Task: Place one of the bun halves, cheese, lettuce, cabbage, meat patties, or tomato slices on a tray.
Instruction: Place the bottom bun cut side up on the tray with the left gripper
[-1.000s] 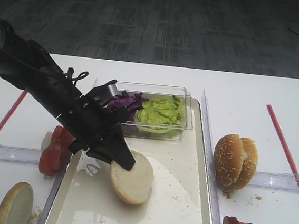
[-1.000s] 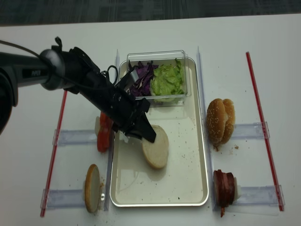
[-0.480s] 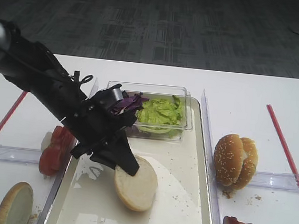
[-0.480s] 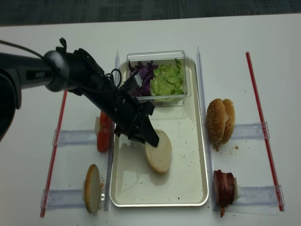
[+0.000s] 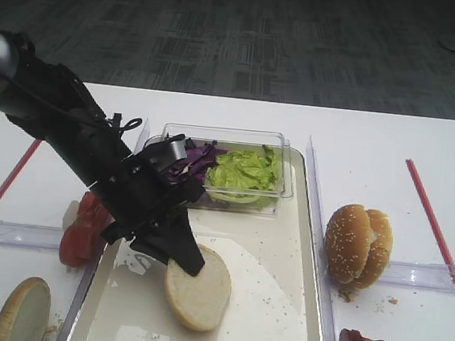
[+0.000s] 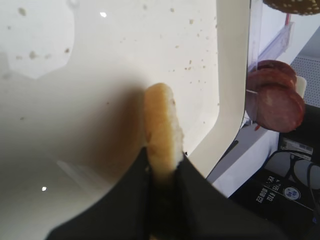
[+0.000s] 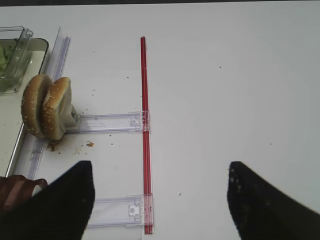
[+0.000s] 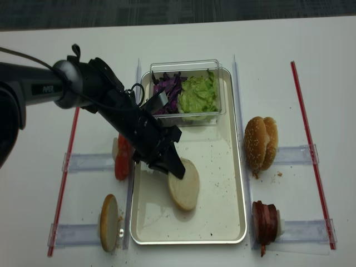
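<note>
Legibly, nothing is readable; left claw (image 8: 177, 171) pinches a bun half (image 8: 184, 192) over the tray (image 8: 236, 183).

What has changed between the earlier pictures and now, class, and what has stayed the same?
The left gripper, fingers clamped on the flat cream-faced bun half, carried it first toward the right and then back toward the near left, lower over the large cream-white tray with the silvery rim. The grip was never let go. The sesame buns, tomato slices and clear tub of greens stayed put.
</note>
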You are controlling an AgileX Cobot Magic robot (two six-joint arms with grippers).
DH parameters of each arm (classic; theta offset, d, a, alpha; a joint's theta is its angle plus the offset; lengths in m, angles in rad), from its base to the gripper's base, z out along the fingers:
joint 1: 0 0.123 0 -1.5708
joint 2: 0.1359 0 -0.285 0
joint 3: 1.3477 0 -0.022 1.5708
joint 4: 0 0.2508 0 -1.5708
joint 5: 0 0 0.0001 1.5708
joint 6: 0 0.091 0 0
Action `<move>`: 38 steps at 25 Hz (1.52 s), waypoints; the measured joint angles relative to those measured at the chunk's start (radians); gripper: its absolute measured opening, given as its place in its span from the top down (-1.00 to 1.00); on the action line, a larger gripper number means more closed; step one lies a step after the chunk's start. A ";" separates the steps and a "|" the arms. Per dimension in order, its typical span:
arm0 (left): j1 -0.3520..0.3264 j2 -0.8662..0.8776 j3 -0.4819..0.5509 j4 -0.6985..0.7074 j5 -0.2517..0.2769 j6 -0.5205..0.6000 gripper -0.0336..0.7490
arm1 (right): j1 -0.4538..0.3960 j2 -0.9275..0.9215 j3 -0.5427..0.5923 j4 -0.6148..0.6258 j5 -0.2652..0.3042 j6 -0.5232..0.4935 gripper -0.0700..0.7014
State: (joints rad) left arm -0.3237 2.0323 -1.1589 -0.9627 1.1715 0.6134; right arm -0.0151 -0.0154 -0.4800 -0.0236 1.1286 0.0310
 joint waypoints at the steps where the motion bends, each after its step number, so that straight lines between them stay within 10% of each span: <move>1: 0.000 0.000 0.000 0.001 0.000 -0.003 0.82 | 0.000 0.000 0.000 0.000 0.000 0.000 -0.66; 15: 0.000 0.000 0.000 0.008 0.000 -0.014 0.79 | 0.000 0.000 0.000 0.000 0.000 0.000 -0.66; 25: 0.000 0.000 0.000 0.008 0.000 -0.016 0.29 | 0.000 0.000 0.000 0.000 0.000 0.000 -0.66; 38: 0.000 0.000 -0.055 0.018 0.002 -0.019 0.13 | 0.000 0.000 0.000 0.000 0.000 0.000 -0.66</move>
State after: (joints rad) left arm -0.3237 2.0323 -1.2142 -0.9443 1.1736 0.5943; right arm -0.0151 -0.0154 -0.4800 -0.0236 1.1286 0.0310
